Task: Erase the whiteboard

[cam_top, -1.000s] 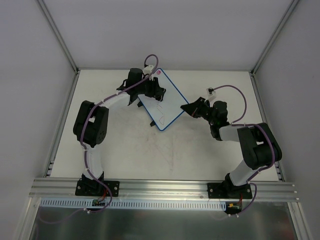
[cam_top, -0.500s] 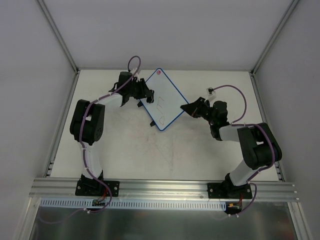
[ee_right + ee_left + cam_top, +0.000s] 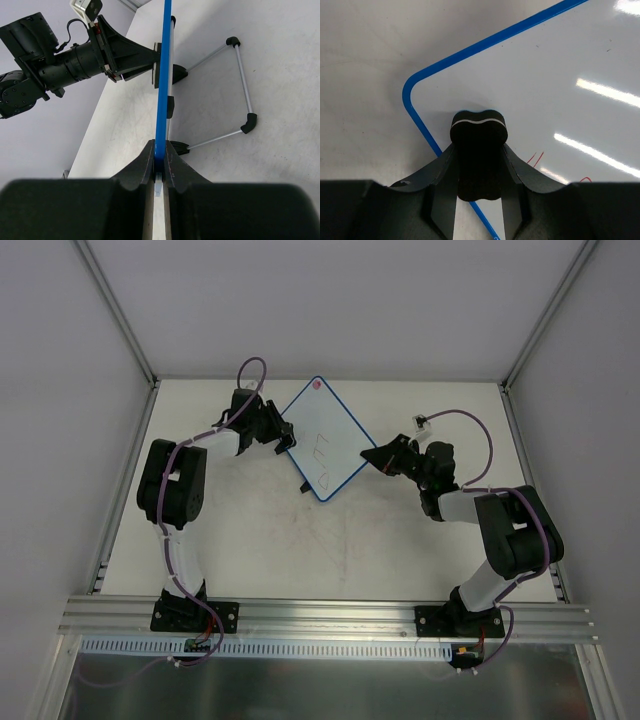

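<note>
The whiteboard (image 3: pixel 335 435) stands tilted like a diamond at the back middle of the table, blue-framed, with a pink dot (image 3: pixel 316 387) at its far corner. Faint marks (image 3: pixel 318 452) show on its face, and red strokes (image 3: pixel 536 159) appear in the left wrist view. My left gripper (image 3: pixel 288 437) is shut on a black eraser block (image 3: pixel 479 145), which presses on the whiteboard (image 3: pixel 545 100) just inside its rounded left corner. My right gripper (image 3: pixel 372 457) is shut on the board's right edge, seen edge-on as a blue strip (image 3: pixel 163 75) between the fingers (image 3: pixel 160 157).
A wire stand (image 3: pixel 242 80) with black tips props the board from behind. The left arm (image 3: pixel 80 62) reaches in from the other side of the board. White walls and metal posts enclose the table (image 3: pixel 300 540); an aluminium rail (image 3: pixel 330 615) runs along the near edge.
My left gripper has slid with the eraser from the board's upper middle to its left corner, uncovering the face. The right gripper and the board have not moved.
</note>
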`<action>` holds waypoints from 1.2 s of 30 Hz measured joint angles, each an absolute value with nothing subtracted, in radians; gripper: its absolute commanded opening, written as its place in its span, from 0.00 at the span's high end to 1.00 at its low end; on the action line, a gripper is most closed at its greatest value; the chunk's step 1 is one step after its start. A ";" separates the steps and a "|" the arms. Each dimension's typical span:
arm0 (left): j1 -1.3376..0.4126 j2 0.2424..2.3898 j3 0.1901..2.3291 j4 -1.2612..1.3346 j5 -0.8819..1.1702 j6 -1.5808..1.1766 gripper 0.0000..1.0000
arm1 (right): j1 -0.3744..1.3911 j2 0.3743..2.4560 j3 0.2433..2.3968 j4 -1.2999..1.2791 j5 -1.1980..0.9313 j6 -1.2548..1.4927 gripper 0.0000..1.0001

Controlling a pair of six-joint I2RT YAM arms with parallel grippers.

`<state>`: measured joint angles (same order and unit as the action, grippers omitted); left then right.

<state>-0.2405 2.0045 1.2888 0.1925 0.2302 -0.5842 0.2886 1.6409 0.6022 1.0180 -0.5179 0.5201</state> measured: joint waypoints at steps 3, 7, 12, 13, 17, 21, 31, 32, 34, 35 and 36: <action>-0.241 2.007 1.291 0.188 0.235 -0.588 1.00 | 0.290 1.641 0.602 1.021 -0.519 0.520 1.00; -0.244 2.007 1.294 0.185 0.241 -0.587 1.00 | 0.290 1.641 0.602 1.021 -0.520 0.520 1.00; -0.254 2.006 1.291 0.198 0.237 -0.561 1.00 | 0.290 1.641 0.602 1.021 -0.520 0.521 1.00; -0.255 2.005 1.285 0.207 0.238 -0.558 1.00 | 0.289 1.641 0.602 1.021 -0.521 0.521 1.00; -0.257 1.988 1.228 0.287 0.253 -0.540 1.00 | 0.289 1.641 0.602 1.022 -0.521 0.520 1.00; -0.283 1.961 1.185 0.327 0.250 -0.499 1.00 | 0.289 1.641 0.602 1.022 -0.521 0.520 1.00; -0.399 1.890 1.120 0.390 0.254 -0.374 1.00 | 0.281 1.641 0.602 1.016 -0.521 0.521 1.00; -0.402 1.887 1.115 0.398 0.264 -0.366 1.00 | 0.281 1.641 0.602 1.016 -0.521 0.521 1.00; -0.408 1.881 1.104 0.416 0.289 -0.347 1.00 | 0.281 1.641 0.602 1.016 -0.521 0.521 1.00; -0.414 1.877 1.098 0.424 0.300 -0.337 1.00 | 0.281 1.641 0.602 1.016 -0.521 0.521 1.00; -0.420 1.875 1.097 0.428 0.310 -0.326 1.00 | 0.281 1.641 0.602 1.016 -0.521 0.521 1.00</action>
